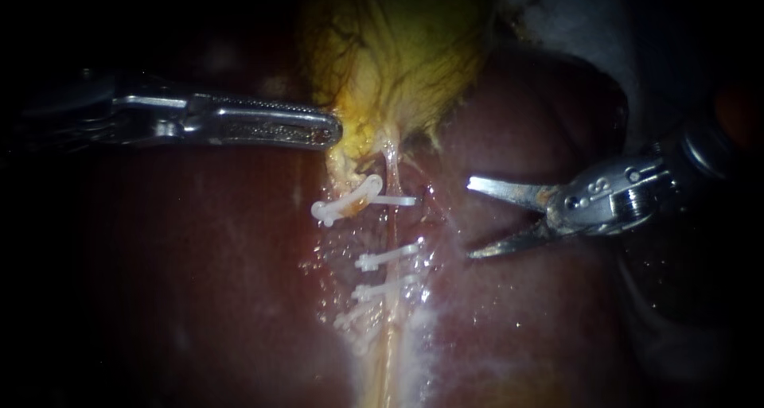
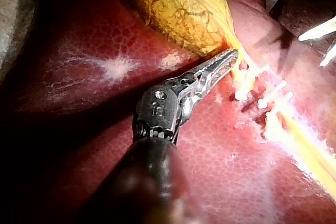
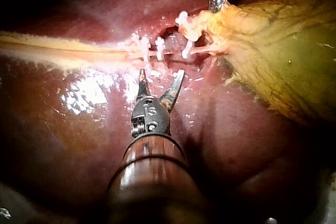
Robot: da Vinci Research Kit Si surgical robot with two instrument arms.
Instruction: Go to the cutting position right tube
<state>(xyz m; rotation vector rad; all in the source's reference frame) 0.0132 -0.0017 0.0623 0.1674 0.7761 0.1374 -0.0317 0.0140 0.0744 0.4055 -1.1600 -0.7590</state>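
Observation:
The yellow gallbladder (image 1: 398, 50) narrows into two pale tubes on the dark red liver (image 1: 199, 257). The right tube (image 1: 391, 165) runs down past several white clips (image 1: 386, 257). A larger clip (image 1: 346, 204) crosses the left tube. My left instrument (image 1: 333, 130) reaches in level from the left, its jaws shut on the gallbladder's lower edge, which also shows in the left wrist view (image 2: 227, 60). My right instrument (image 1: 471, 219) has two blades, open wide. They point at the right tube, apart from it. In the right wrist view the blades (image 3: 161, 74) stand just short of the clips (image 3: 157, 45).
Wet, glistening liver surface (image 1: 509, 297) lies under the right instrument. A pale whitish band (image 1: 390, 360) continues down from the clipped tubes. White cloth (image 1: 557, 18) shows behind the liver at the upper right.

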